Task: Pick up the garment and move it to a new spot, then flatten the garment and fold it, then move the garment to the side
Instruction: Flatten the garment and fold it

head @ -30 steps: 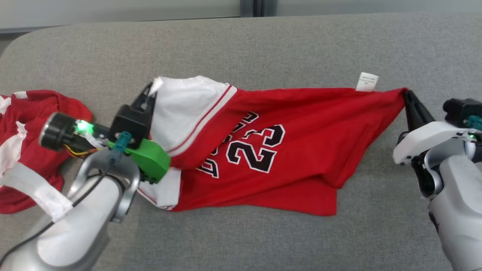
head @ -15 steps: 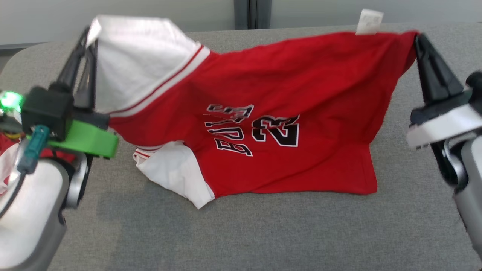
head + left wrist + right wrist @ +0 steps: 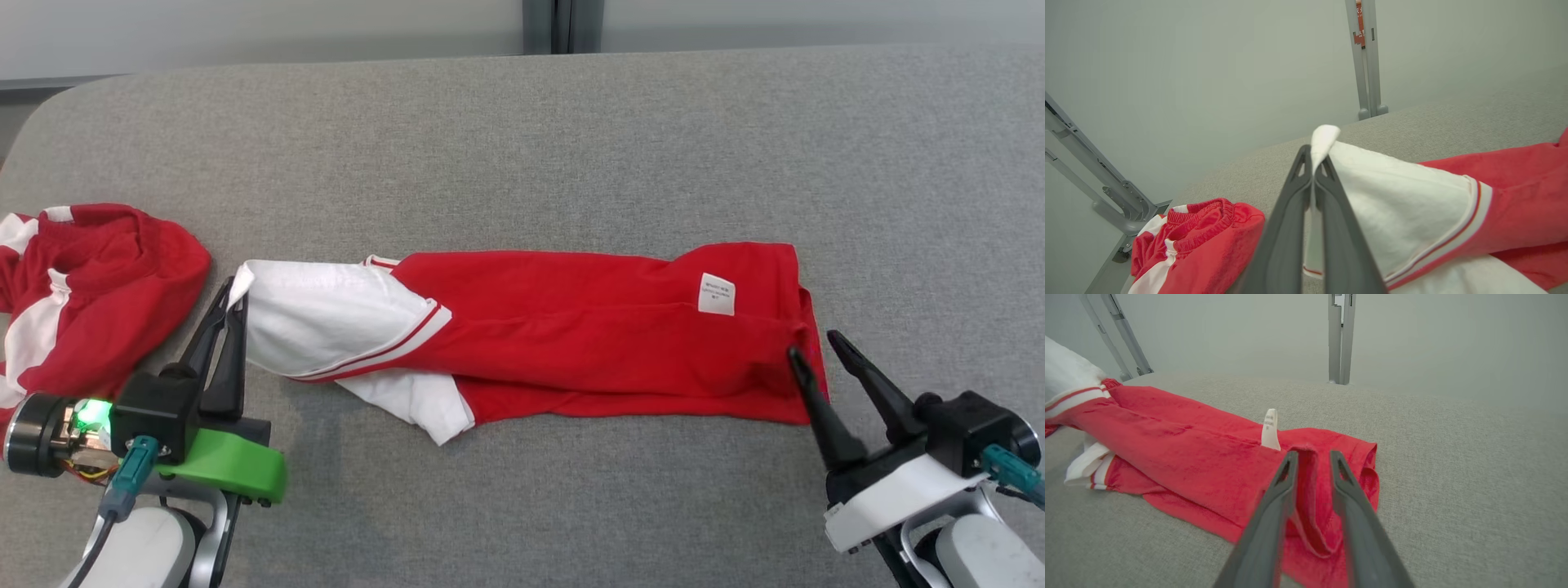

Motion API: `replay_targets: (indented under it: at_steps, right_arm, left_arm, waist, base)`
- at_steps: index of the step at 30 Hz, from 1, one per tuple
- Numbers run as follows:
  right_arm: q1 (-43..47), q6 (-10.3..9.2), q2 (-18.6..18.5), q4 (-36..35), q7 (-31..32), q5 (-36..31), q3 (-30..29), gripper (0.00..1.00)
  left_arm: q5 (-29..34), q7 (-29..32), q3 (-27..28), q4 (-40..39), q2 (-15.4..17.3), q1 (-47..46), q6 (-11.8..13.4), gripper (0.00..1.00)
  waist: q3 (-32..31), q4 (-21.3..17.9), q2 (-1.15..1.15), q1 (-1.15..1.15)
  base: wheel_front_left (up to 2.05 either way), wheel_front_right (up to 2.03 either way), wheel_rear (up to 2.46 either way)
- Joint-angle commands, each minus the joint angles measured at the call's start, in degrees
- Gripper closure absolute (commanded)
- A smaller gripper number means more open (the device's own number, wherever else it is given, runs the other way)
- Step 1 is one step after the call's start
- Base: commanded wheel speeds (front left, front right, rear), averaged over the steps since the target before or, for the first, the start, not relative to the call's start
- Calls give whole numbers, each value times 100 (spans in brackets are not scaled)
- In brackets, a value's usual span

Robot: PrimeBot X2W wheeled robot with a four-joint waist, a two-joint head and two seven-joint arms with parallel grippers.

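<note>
The garment (image 3: 588, 327) lies in the middle of a soft grey surface (image 3: 522, 147), under a pale wall (image 3: 245, 33). The left gripper (image 3: 234, 290) pinches its white sleeve (image 3: 318, 314). The right gripper (image 3: 811, 343) is spread apart.

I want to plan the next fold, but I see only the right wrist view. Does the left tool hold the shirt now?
Observer: Yes. The left tool is shut on the white sleeve of the shirt, at its tip.
Operator: Does something lie beyond that sleeve?
Observer: Yes, a second red and white garment lies crumpled there, apart from the shirt.
Operator: From above, does the shirt's print show?
Observer: No. In the head view the shirt is a long narrow band with the label on top.
</note>
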Motion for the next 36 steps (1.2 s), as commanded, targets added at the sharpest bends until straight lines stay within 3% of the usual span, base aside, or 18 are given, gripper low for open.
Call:
replay_targets:
  at_steps: [1, 6, 11, 16, 19, 25, 36]
  right_arm:
    - [160, -5, 48, -75, -15, 73, -36, 0]
    - [753, -5, 251, -364, -15, 547, 11, 0]
    - [972, -5, 480, -696, -14, 1555, -2, 0]
    - [334, -2, 201, -479, 514, 2470, 25, 0]
    - [-251, -2, 3, -134, 905, 2515, 12, 0]
    - [-1142, -2, -17, 662, 1740, 2792, 152, 0]
    - [-1649, -2, -86, 1283, 2448, 3251, 299, 0]
  left_arm:
    - [-41, -35, 20, 19, 3, 58, 60, 100]
    - [-48, -68, -3, 64, -33, 89, 72, 100]
    - [-102, -94, -5, 89, -59, 216, 118, 100]
    - [-140, -106, -27, 86, -79, 277, 135, 100]
    - [-120, -102, -63, 69, -113, 205, 105, 100]
    - [-61, -106, -196, 136, -231, -24, -6, 100]
    - [-66, -189, -285, 350, -366, -301, -137, 100]
  waist:
    - [8, -1, 0, 0]
    - [-16, 11, 0, 0]
    - [-49, -72, 0, 0]
    - [-37, -137, 0, 0]
    - [6, -106, 0, 0]
    - [56, 27, 0, 0]
    - [148, 229, 0, 0]
  base:
    - [0, 0, 0]
    - [0, 0, 0]
    - [0, 0, 0]
    - [0, 0, 0]
    - [0, 0, 0]
    - [0, 0, 0]
    - [0, 0, 0]
